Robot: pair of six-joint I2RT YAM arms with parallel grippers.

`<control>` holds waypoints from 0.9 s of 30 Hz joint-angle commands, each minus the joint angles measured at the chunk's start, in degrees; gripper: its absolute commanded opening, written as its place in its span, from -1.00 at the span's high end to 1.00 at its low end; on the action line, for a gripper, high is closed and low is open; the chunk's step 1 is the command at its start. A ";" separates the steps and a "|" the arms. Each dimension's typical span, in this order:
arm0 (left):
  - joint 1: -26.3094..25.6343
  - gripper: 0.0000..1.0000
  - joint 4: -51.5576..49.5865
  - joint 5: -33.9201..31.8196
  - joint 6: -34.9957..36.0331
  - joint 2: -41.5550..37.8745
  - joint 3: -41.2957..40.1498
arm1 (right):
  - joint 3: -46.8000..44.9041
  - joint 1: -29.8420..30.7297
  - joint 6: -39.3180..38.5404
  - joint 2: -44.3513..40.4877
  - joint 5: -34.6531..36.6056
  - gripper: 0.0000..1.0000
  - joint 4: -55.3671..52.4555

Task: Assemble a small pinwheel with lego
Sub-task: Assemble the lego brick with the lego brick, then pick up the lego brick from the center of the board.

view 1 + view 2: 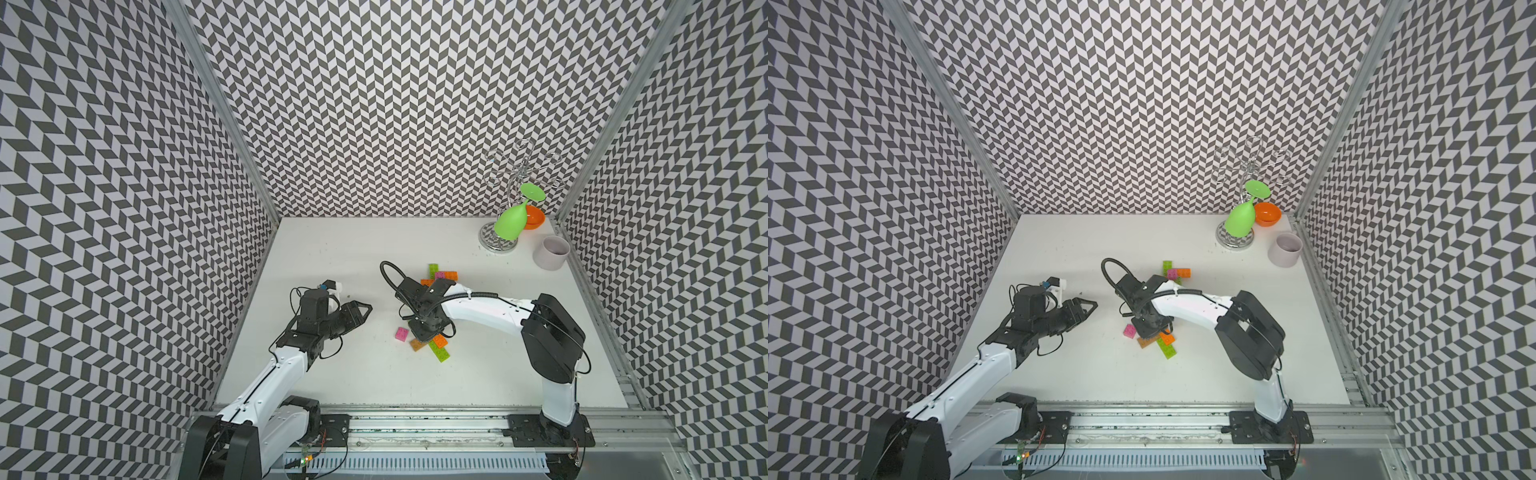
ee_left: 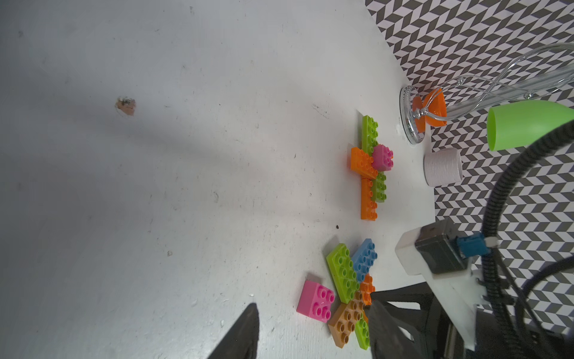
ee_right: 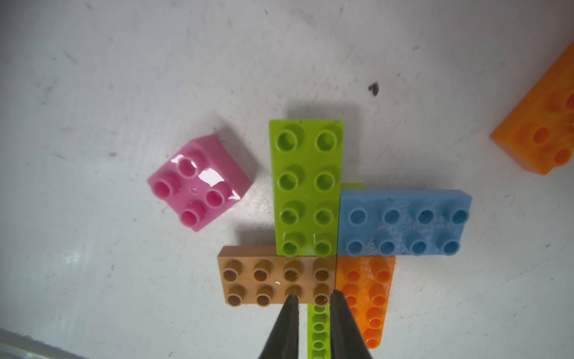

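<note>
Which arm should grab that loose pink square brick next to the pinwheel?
Probably the right: the right gripper hangs directly over the pinwheel, with the pink brick just beside it. The left gripper stands farther off, empty.

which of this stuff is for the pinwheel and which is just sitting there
For the job: lime green brick, blue brick, brown brick, orange brick, loose pink brick, joined brick cluster farther back.

Lying about: metal stand, green goblet, orange bowl, pale cup.
</note>
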 commanded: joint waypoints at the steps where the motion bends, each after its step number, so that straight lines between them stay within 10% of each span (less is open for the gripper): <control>1: 0.16 -0.13 3.67 2.78 0.31 -0.03 -0.31 | 2.38 0.38 -2.64 -2.12 -0.91 0.53 1.42; 14: 24.02 -0.14 4.56 16.21 -2.71 -9.78 -5.76 | 12.09 3.70 -18.03 7.80 -4.87 -0.12 4.75; 27: 26.11 -0.15 2.38 17.36 -0.34 -8.78 -4.82 | 13.68 4.18 -18.18 13.05 -1.04 -0.01 3.48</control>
